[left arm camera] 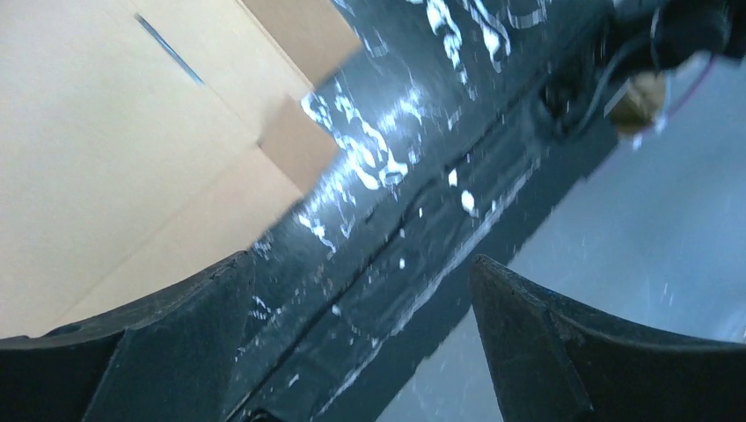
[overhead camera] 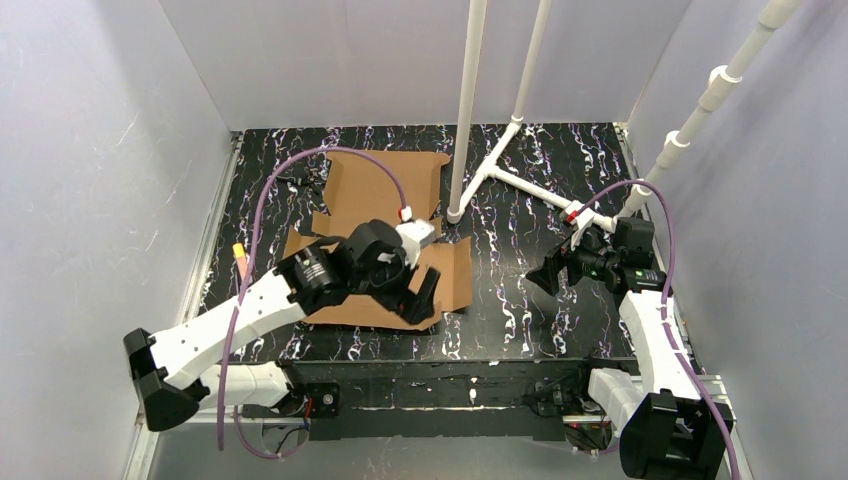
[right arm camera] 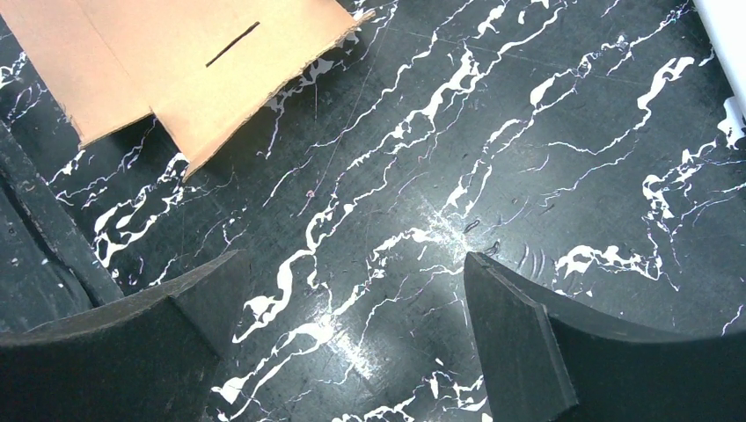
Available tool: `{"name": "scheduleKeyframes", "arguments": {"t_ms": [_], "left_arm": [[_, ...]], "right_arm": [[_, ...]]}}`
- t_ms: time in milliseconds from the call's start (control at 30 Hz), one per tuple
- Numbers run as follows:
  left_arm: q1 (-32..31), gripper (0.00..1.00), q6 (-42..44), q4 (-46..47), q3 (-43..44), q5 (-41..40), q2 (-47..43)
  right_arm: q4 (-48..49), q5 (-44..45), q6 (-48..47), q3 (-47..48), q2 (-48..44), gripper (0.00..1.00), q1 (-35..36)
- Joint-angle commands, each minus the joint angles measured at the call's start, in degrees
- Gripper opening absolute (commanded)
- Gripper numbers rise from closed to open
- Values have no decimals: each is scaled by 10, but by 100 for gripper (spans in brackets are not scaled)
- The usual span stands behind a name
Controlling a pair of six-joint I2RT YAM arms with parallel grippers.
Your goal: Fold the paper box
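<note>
A black marble-patterned table (overhead camera: 520, 300) stands inside plain grey walls. The paper box (overhead camera: 375, 190) lies flat and unfolded on its left half, with no flap raised. The left gripper (overhead camera: 421, 298) hangs over the sheet's near right portion, jaws spread and empty, probably placed to catch a flap edge. The right gripper (overhead camera: 547, 274) stands well apart, likewise spread. No label or writing is legible

White links (overhead camera: 235, 322), black joints (overhead camera: 318, 272), purple cables (overhead camera: 262, 212), black claws (overhead camera: 420, 298)
</note>
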Motion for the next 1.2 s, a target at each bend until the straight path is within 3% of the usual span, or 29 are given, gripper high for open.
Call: {"name": "scheduleKeyframes", "arguments": {"t_ms": [0, 200, 400, 567, 733, 900, 1167], "left_arm": [[0, 89, 78, -14, -84, 113, -47], [-1, 92, 222, 60, -167, -38, -103], [-1, 98, 318, 184, -239, -111, -167], [0, 98, 429, 103, -251, -2, -178], [-1, 93, 523, 47, -307, 6, -143], [-1, 84, 541, 88, -316, 16, -123], [-2, 80, 563, 173, -348, -32, -98]], "right_arm": [[-2, -13, -7, 27, 0, 100, -1], [-2, -11, -7, 25, 5, 100, -1], [2, -4, -9, 24, 7, 100, -1], [1, -7, -12, 24, 10, 100, -1], [0, -11, -12, 23, 14, 100, -1], [0, -11, -16, 22, 15, 100, -1], [-2, -13, -19, 21, 16, 100, -1]]}}
